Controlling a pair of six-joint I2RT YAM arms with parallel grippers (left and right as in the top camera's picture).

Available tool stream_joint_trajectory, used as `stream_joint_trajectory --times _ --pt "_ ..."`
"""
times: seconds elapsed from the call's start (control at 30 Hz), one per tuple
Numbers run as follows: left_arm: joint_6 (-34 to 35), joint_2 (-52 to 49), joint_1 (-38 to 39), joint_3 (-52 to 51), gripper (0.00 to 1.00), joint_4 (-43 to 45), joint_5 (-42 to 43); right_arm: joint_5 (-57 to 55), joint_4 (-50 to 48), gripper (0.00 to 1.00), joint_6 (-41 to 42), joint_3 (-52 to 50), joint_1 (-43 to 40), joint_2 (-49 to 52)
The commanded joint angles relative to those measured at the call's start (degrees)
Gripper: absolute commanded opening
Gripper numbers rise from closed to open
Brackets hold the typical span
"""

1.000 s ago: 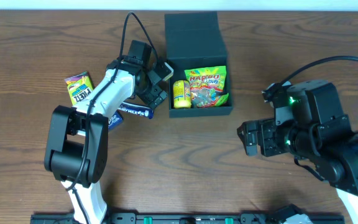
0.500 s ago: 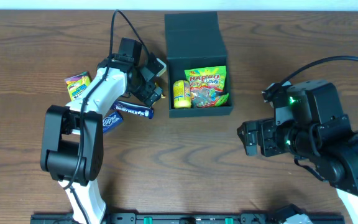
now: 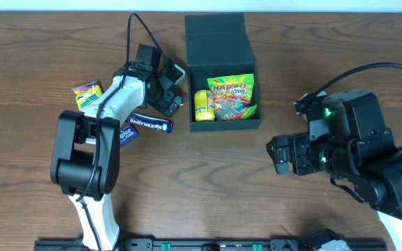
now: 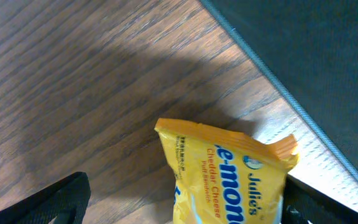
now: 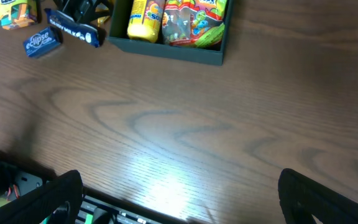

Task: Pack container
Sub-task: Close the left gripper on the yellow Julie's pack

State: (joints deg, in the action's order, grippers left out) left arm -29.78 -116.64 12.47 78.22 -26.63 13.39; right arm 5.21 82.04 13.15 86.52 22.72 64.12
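The black container [image 3: 223, 123] stands open at the table's back middle, its flap lid [image 3: 215, 38] folded back. It holds a yellow canister [image 3: 202, 104] and a Haribo bag [image 3: 232, 94], and it also shows in the right wrist view [image 5: 166, 55]. My left gripper [image 3: 172, 88] is just left of the container's left wall. In the left wrist view its fingers [image 4: 185, 208] are spread wide around a yellow Julie's cheese-sandwich packet [image 4: 229, 174]. The packet touches the right finger, with a gap to the left one. My right gripper [image 5: 179, 199] is open and empty over bare table.
Left of the container lie a Dairy Milk bar [image 3: 151, 125], a blue Eclipse packet [image 3: 125, 134] and a colourful packet [image 3: 87, 95]. The bulky right arm [image 3: 347, 153] sits at the front right. A black rail runs along the table's front edge [image 3: 201, 244].
My left gripper has shifted a little up and to the left beside the container, and its arm has swung with it. The right arm has not moved.
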Motion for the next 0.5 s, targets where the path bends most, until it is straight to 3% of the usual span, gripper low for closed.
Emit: stream_joint_trajectory --times 0.0,0.2,0.3,0.47 --pt "1.2 -0.4 -0.1 -0.2 0.98 0.1 -1.5 0.2 0.1 0.99 -0.6 0.6 -0.6 0.0" --pt "1.6 -0.4 -0.1 -0.2 1.00 0.1 -1.2 0.2 0.1 0.99 -0.6 0.6 -0.6 0.0" --pt "1.7 -1.0 -0.1 -0.2 0.88 0.1 0.1 0.2 0.1 0.99 -0.6 0.6 -0.6 0.0" --pt "1.7 -1.6 -0.1 -0.2 0.81 0.1 0.2 0.2 0.1 0.99 -0.6 0.6 -0.6 0.0"
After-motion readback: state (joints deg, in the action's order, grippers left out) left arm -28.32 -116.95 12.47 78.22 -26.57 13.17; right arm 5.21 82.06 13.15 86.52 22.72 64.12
